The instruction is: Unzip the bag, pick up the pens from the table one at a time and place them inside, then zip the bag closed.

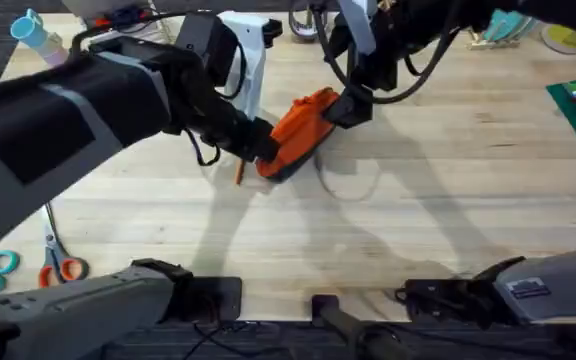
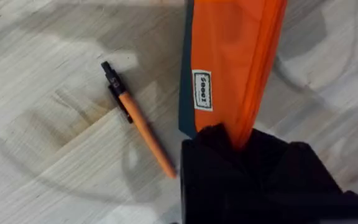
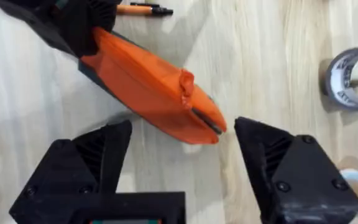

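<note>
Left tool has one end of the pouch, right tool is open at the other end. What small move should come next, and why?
Probably the right tool should ease forward and close on the bag's far end. The left tool already pinches the near end, the right one hangs open just short of the fabric, and the pen lies on the table beside the bag, not yet inside it.

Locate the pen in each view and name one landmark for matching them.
Overhead: the pen lies on the table, left of the bag's lower end, mostly hidden by the left tool.
Left wrist: pen centre-left, diagonal, beside the bag.
Right wrist: pen at the top edge, beyond the bag.
Shared landmark: the bag.
</note>
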Action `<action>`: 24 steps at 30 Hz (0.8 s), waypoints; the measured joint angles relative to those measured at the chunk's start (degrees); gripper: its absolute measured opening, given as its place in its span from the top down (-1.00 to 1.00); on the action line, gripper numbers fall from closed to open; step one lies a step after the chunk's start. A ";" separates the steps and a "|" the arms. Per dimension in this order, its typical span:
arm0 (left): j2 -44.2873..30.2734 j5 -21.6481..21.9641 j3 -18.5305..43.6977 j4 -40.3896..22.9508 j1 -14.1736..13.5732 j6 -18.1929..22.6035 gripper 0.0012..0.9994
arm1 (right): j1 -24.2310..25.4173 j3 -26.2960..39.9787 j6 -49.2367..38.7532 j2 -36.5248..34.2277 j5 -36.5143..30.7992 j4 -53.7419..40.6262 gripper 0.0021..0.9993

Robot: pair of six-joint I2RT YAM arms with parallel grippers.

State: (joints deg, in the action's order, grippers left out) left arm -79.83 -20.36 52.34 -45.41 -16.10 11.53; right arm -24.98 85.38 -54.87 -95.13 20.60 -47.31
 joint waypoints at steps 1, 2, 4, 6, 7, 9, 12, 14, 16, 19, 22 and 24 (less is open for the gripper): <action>0.00 0.00 0.00 0.02 0.00 0.00 0.92 | 0.05 0.00 -0.49 -0.39 0.30 0.54 -1.00; 0.00 0.00 0.00 0.02 0.00 0.00 0.92 | 0.12 0.00 -0.82 -0.78 0.56 1.16 -0.99; 0.01 0.00 0.00 0.01 0.00 0.00 0.92 | 0.15 0.00 -1.09 -1.59 1.07 2.26 -0.99; 0.00 0.00 0.00 0.02 0.00 0.00 0.92 | 0.14 0.00 -0.54 -2.49 1.43 4.10 -0.99; 0.00 0.00 0.00 0.02 0.00 0.00 0.92 | 0.14 0.00 -0.02 -2.83 1.56 5.02 -1.00; 0.00 0.00 0.00 0.00 0.00 0.00 0.92 | 0.14 0.00 1.15 -3.37 1.72 6.48 -1.00; 0.00 0.00 0.00 0.02 0.00 0.00 0.92 | 0.14 0.00 3.11 -3.50 1.77 8.36 -0.99; 0.00 0.00 0.00 0.01 0.00 0.00 0.92 | 0.09 0.00 4.47 -3.50 1.79 9.44 -0.99; 0.00 0.00 0.00 0.00 0.00 0.00 0.92 | 0.03 0.00 5.72 -3.50 1.81 10.26 -0.99; 0.00 0.00 0.00 0.00 0.00 0.00 0.92 | -0.03 0.00 8.51 -3.52 1.96 12.36 -0.99; 0.00 0.00 0.00 0.02 0.00 0.00 0.92 | -0.21 0.00 11.42 -3.52 2.09 14.16 -0.99; 0.00 0.00 0.00 0.02 0.00 0.00 0.92 | -0.51 0.00 12.89 -3.54 2.16 14.60 -0.99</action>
State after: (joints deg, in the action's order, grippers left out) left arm -79.83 -20.36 52.34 -45.39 -16.10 11.53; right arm -25.49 85.38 -41.99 -98.66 22.76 -32.71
